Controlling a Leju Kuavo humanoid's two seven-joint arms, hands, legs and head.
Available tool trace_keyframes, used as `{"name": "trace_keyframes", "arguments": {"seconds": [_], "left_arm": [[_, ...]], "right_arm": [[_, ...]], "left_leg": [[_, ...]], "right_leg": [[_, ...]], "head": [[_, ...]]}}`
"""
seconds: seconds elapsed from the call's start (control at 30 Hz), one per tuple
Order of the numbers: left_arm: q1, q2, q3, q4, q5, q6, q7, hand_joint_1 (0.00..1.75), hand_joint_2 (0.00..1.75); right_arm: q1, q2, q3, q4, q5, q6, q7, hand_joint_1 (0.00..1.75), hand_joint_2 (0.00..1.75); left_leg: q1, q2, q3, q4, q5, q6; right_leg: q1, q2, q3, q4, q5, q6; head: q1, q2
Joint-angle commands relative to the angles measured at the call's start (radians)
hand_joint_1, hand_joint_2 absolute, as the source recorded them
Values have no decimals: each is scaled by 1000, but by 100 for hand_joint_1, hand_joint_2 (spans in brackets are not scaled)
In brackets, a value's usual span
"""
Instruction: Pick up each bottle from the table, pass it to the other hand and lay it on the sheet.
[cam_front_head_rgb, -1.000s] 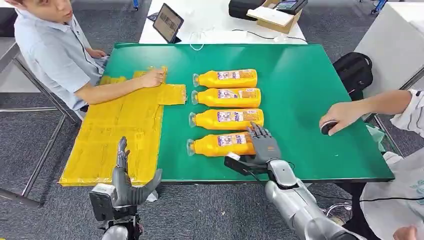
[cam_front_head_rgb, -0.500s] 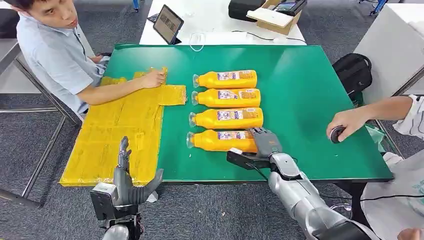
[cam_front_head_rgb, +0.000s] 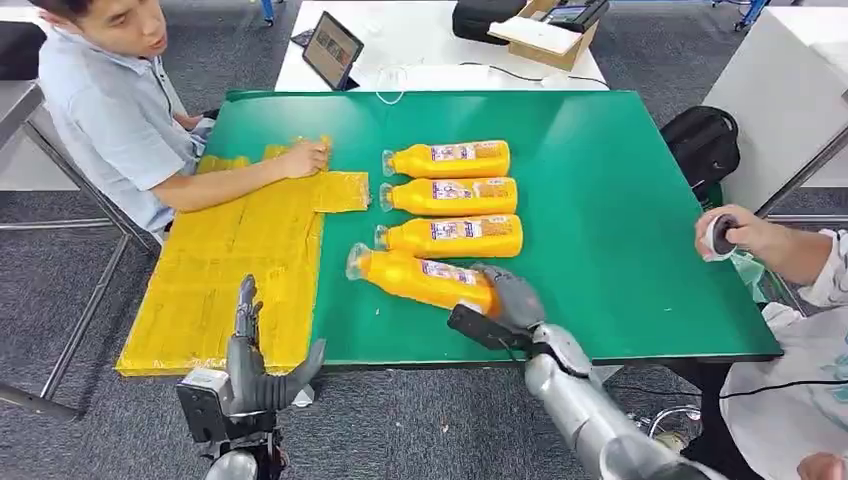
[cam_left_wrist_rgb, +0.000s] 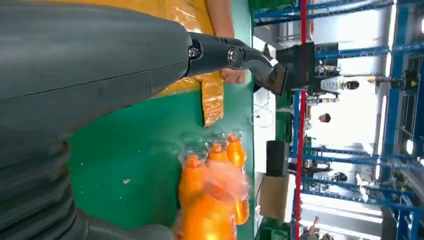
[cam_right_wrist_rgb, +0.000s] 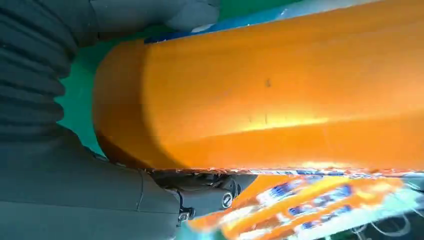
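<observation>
Grey carpet (cam_front_head_rgb: 80, 270), white desk (cam_front_head_rgb: 420, 45) behind.

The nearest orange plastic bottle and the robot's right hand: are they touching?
Touching. In the right wrist view the nearest orange plastic bottle lies against the right hand; in the head view the hand wraps the bottle's base.

Three bottles (cam_front_head_rgb: 447, 196) in row on table (cam_front_head_rgb: 620, 180); fourth bottle (cam_front_head_rgb: 418, 277) nearer, angled; sheet (cam_front_head_rgb: 230, 260) left.

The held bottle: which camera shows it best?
The head view: the whole bottle shows, tilted, its base gripped by the right hand. The right wrist view is so close that just its orange body and label show; the left wrist view shows it blurred.
</observation>
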Motion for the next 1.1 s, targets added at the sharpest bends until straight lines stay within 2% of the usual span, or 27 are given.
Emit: {"name": "trace_keyframes", "arguments": {"seconds": [0.03, 0.13, 0.2, 0.3, 0.43, 0.57, 0.67, 0.87, 0.97, 1.0, 1.1], "left_arm": [[14, -4, 28, -10, 27, 9, 3, 0, 175], [13, -4, 28, -10, 27, 9, 3, 0, 175], [15, -14, 37, -10, 69, 1, 12, 0, 175], [22, -11, 19, -12, 92, -12, 23, 0, 175], [23, 18, -32, -3, 72, -48, 35, 0, 175], [12, 43, -77, 2, 45, -107, 35, 0, 175], [1, 56, -106, -8, 102, -222, 52, 0, 175], [-34, 61, -137, 24, 182, -341, 100, 0, 175], [-48, 60, -147, 30, 196, -365, 102, 0, 175], [-50, 60, -149, 29, 202, -375, 103, 0, 175], [-65, 56, -152, 38, 233, -408, 119, 0, 175]], "right_arm": [[187, 68, -48, -282, -83, 4, 14, 175, 175], [186, 63, -49, -280, -83, 5, 14, 175, 175], [214, 97, -89, -339, -158, -87, -62, 175, 175], [283, 131, -97, -496, -196, -227, -107, 175, 175], [313, 142, -55, -586, -211, -295, -132, 169, 175], [237, 144, 21, -496, -218, -254, -136, 171, 175], [181, 169, 98, -397, -210, -224, -162, 175, 175], [120, 210, 205, -248, -214, -216, -196, 175, 175], [93, 224, 244, -174, -204, -213, -194, 168, 175], [83, 228, 259, -146, -197, -211, -191, 173, 175], [62, 246, 307, -66, -158, -253, -210, 173, 175]], "left_leg": [[1, -1, -2, 0, -1, -1], [1, -1, -5, 1, -1, -1], [1, -2, -5, 1, -2, -1], [0, -2, -9, 1, -1, -1], [-1, -2, -10, 1, -1, -1], [-1, 0, -10, 0, -1, -1], [0, 2, -9, 0, -2, -1], [1, 2, -7, -1, -2, -2], [0, 1, -9, -1, 0, -1], [0, 1, -8, -1, -1, -1], [0, 1, -8, -1, -1, -1]], "right_leg": [[1, -1, -1, 0, -1, -2], [1, -1, -4, 0, -2, -2], [1, -2, -3, 0, -3, -2], [0, -1, -7, 1, -2, -1], [-1, -1, -8, 1, -2, -2], [0, 1, -9, 0, -2, -2], [0, 3, -9, 1, -1, -2], [1, 3, -7, -1, -2, -3], [0, 2, -9, -1, -1, -1], [0, 2, -7, -1, -2, -2], [0, 2, -7, -1, -1, -2]], "head": [[0, 0], [0, 0], [0, 0], [0, 0], [0, 0], [0, 0], [0, 0], [0, 0], [0, 0], [0, 0], [0, 0]]}}
